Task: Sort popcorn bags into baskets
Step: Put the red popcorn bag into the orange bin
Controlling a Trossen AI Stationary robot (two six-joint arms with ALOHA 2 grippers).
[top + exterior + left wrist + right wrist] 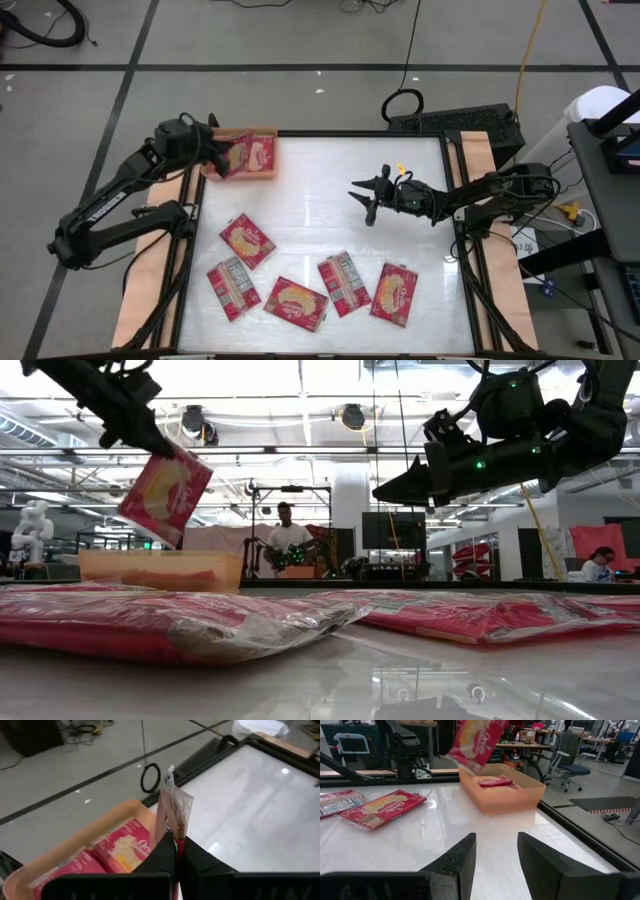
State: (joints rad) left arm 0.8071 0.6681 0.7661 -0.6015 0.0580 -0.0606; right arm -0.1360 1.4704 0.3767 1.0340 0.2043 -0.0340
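So, the left gripper (213,150) pinches one popcorn bag (240,156) tight, dangling it over the orange basket (268,133) at the table's far-left corner. Five bags (247,241) lie flat along the near side. The right gripper (366,196) hovers mid-table, fingers apart, empty.

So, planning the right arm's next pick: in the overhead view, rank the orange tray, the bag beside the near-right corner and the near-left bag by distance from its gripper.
1. Near-right bag, right gripper farther up the table.
2. Orange tray, far-left corner.
3. Near-left bag.
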